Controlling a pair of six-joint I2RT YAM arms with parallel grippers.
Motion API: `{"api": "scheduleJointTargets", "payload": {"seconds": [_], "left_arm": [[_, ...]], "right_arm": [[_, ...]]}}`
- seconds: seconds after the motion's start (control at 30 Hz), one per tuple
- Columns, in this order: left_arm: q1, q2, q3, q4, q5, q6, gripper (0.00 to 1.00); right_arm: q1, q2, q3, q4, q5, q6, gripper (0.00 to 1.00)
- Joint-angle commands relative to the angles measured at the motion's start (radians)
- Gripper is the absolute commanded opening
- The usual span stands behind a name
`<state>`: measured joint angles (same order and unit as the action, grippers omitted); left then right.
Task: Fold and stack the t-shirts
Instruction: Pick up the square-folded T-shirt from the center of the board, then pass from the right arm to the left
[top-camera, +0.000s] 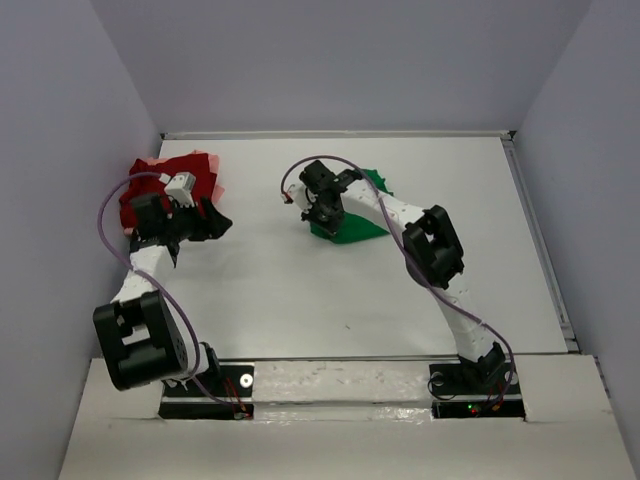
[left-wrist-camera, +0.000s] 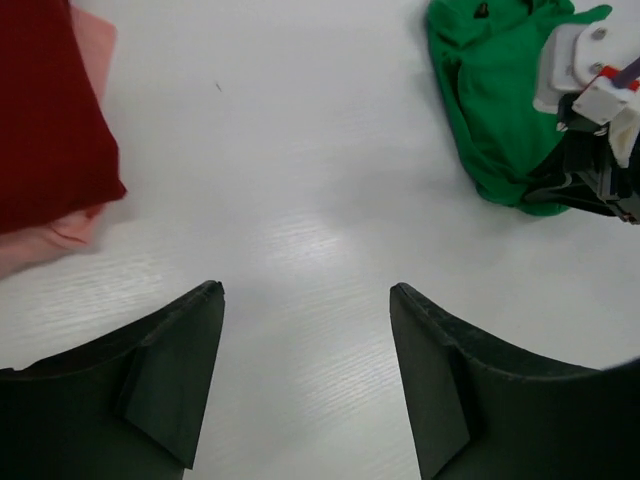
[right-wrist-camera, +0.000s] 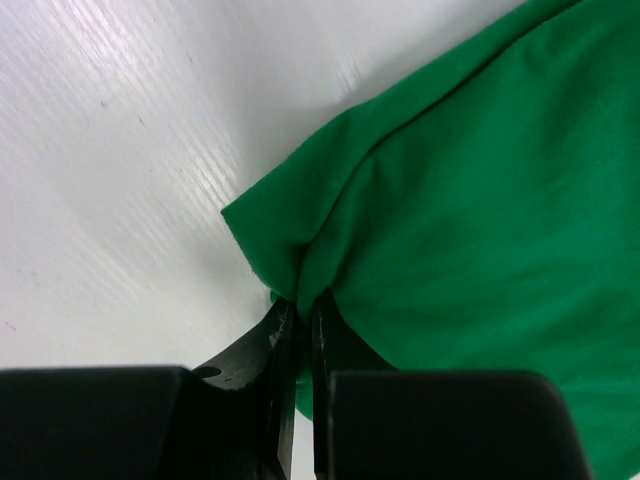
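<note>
Green shirt (right-wrist-camera: 470, 220) lies bunched on the white table (left-wrist-camera: 300, 150), a little right of centre toward the far side. Right gripper (right-wrist-camera: 300, 315) is down at the shirt's near-left edge, jaws almost together and pinching a small fold of the green cloth, which puckers into the pinch. Rest of the shirt lies on the table. Red shirt (left-wrist-camera: 45, 110) sits in the far left corner on top of the pink shirt (left-wrist-camera: 60, 235), with pink edges showing around it. Left gripper (left-wrist-camera: 305, 295) hangs just beside that pile on its right side, jaws spread wide over bare table with nothing between them. The pile and the green shirt are well apart.
</note>
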<state>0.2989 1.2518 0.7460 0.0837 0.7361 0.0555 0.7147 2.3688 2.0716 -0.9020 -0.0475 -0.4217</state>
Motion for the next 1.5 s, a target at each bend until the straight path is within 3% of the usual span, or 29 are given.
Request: {"api": "scheduleJointTargets", "payload": {"seconds": [0.0,0.07,0.13,0.2,0.53,0.8,1.0,1.47], "left_arm": [[-0.044,0.095,0.016,0.03,0.098,-0.086,0.75],[-0.079,0.138,0.019,0.04,0.091,-0.108,0.76],[-0.125,0.184,0.023,0.071,0.106,-0.149,0.91],[-0.162,0.218,0.026,0.115,0.121,-0.183,0.98],[-0.283,0.523,0.18,0.105,0.071,-0.319,0.93],[-0.359,0.647,0.234,0.24,0.062,-0.477,0.95],[-0.409,0.724,0.279,0.373,0.063,-0.632,0.99],[-0.498,0.887,0.378,0.453,0.049,-0.807,0.99]], "right_arm": [[0.008,-0.105,-0.022,-0.017,0.043,0.006,0.0],[0.008,-0.131,-0.016,-0.017,0.08,0.006,0.0],[0.008,-0.144,-0.01,-0.017,0.095,0.004,0.0],[0.008,-0.148,0.001,-0.02,0.113,0.004,0.0],[0.008,-0.076,0.119,-0.061,0.126,0.0,0.0],[0.008,-0.022,0.193,-0.092,0.135,-0.002,0.0],[0.008,-0.045,0.151,-0.092,0.135,-0.002,0.0],[0.008,-0.097,0.079,-0.08,0.158,0.0,0.0]]}}
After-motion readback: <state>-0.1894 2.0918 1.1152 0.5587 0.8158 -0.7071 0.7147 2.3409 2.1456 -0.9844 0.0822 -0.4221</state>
